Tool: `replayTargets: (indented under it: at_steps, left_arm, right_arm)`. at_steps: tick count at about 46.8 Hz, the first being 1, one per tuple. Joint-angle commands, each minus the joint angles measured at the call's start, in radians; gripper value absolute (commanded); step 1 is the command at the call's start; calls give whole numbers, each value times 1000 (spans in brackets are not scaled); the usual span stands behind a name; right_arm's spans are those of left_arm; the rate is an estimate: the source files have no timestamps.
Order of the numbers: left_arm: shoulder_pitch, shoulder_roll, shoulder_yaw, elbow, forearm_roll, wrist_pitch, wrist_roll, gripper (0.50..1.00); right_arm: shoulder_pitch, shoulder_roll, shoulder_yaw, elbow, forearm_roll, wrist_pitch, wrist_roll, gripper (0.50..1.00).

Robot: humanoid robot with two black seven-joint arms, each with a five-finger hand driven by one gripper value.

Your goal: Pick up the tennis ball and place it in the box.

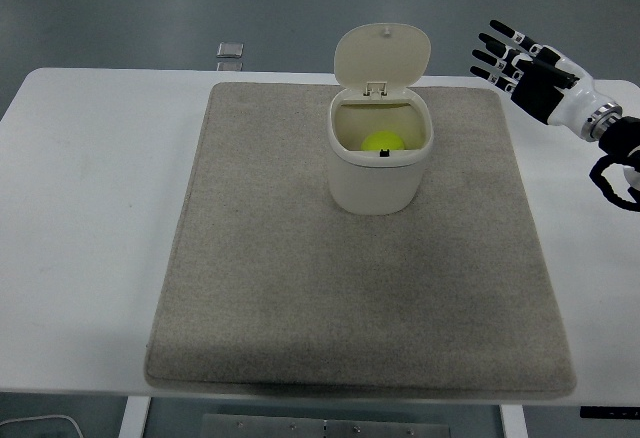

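A yellow-green tennis ball (381, 142) lies inside a cream lidded box (379, 180) that stands on the grey mat (300, 288). The box's lid (382, 56) is tipped up and open at the back. My right hand (520, 66) is open and empty, fingers spread, raised to the right of the box and apart from it, over the mat's far right corner. The left arm is out of view.
The mat covers the middle of the white table (90, 208). A small grey square object (230, 51) lies at the table's far edge, left of the box.
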Motion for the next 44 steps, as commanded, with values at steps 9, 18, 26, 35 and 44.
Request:
replayTargets:
  at_steps: [9, 18, 26, 35, 44]
  left_arm:
    - [0, 0, 1, 0, 0, 0, 0, 992]
    - [0, 0, -1, 0, 0, 0, 1, 992]
    - [0, 0, -1, 0, 0, 0, 0, 992]
    - [0, 0, -1, 0, 0, 0, 1, 992]
    - [0, 0, 1, 0, 0, 0, 0, 992]
  right_arm:
    - [1, -1, -1, 2, -2, 4, 3, 913]
    - [1, -3, 1, 2, 0, 1, 6, 913]
    - [1, -1, 2, 5, 1, 6, 11, 913]
    - [1, -3, 1, 6, 1, 13, 11, 913]
    - [1, -3, 2, 5, 1, 4, 11, 913]
